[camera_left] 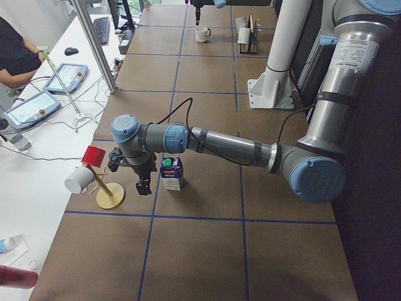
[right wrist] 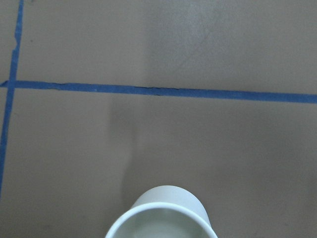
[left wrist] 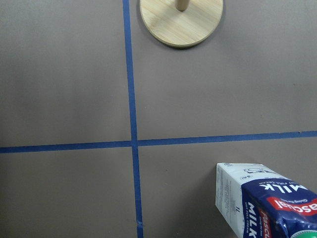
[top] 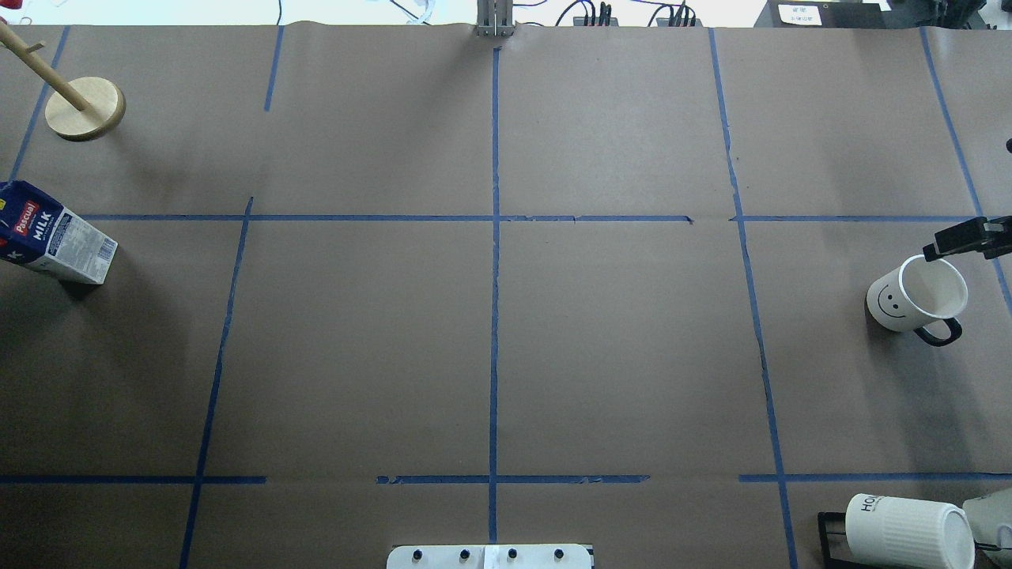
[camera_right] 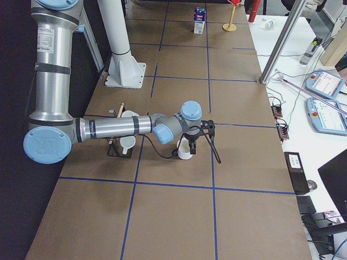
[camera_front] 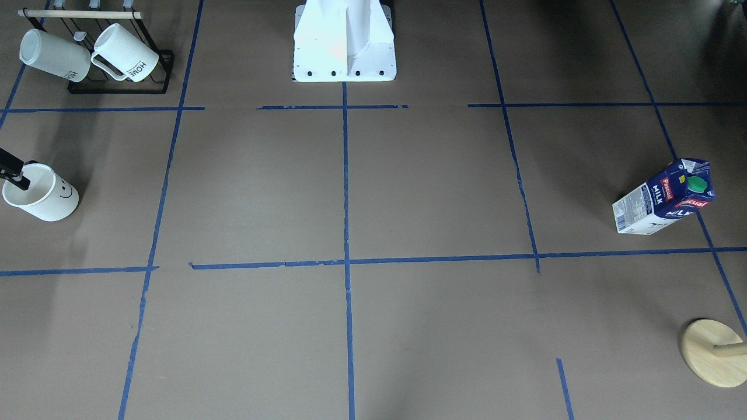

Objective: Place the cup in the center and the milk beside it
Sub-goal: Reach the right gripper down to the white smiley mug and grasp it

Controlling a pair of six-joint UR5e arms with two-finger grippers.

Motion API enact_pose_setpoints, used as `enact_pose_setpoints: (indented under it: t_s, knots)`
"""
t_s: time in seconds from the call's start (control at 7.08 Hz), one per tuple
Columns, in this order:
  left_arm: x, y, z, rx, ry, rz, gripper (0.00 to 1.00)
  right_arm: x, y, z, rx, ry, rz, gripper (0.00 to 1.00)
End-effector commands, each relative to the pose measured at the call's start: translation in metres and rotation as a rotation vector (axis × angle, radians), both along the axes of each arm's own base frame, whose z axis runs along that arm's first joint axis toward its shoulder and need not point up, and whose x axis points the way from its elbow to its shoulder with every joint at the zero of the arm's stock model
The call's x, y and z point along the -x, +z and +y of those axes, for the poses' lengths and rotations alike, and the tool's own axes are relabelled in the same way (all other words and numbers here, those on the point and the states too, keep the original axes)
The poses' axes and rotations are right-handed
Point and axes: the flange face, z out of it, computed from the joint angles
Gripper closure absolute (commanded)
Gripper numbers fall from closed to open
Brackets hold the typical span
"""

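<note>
Nearest in the front-facing view, low at the right edge: round wooden stand base (camera_front: 709, 353). Farther up that side, milk (camera_front: 665, 201) upright, dark blue with green cap and red label. At the left edge, cup (camera_front: 44, 195), white, smiley turned toward the middle, with a black finger of the right gripper (camera_front: 14, 175) dipped at its rim; spread or clamped, impossible to tell. Center (camera_front: 346, 261) between the two, with a broad stretch of brown paper on either side. Mug rack (camera_front: 117, 90) in the upper left corner.

From overhead: cup near the right edge, dark handle toward the robot; milk hard against the left edge; both well apart from the center.

From the left end: near arm stretched long, low and almost level, wrist bent down, left gripper (camera_left: 143, 185) hanging just beside the milk, apart from it; grip not to be judged here.

From the right end: near arm likewise long and low, wrist down over the cup.

Left wrist: milk top at lower right, stand base at the upper edge. Right wrist: cup's rim at the bottom edge, blue tape line beyond.
</note>
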Motion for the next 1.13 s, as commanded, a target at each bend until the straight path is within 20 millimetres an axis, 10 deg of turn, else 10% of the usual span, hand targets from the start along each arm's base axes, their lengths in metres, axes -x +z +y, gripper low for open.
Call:
enact_pose_setpoints:
  t_s: [0.0, 0.14, 0.28, 0.42, 0.85, 0.99]
  knots:
    - [0.000, -0.001, 0.000, -0.001, -0.001, 0.001, 0.00, 0.014, 0.038, 0.005, 0.053, -0.030, 0.023, 0.04]
    - [0.000, -0.002, 0.000, -0.001, -0.001, 0.003, 0.00, 0.017, 0.049, 0.007, 0.070, -0.039, 0.032, 0.10]
    - [0.000, -0.002, 0.000, -0.002, -0.001, 0.003, 0.00, 0.017, 0.050, 0.007, 0.076, -0.038, 0.032, 0.67]
    - [0.000, -0.002, 0.000, -0.001, -0.001, 0.003, 0.00, 0.018, 0.047, 0.007, 0.073, -0.042, 0.024, 0.98]
    - [0.000, -0.001, 0.001, 0.000, 0.000, 0.003, 0.00, 0.029, 0.017, 0.011, 0.010, -0.089, -0.073, 1.00]
    - [-0.001, -0.002, 0.001, -0.001, 0.000, 0.013, 0.00, 0.074, -0.074, 0.012, 0.017, -0.105, -0.191, 1.00]
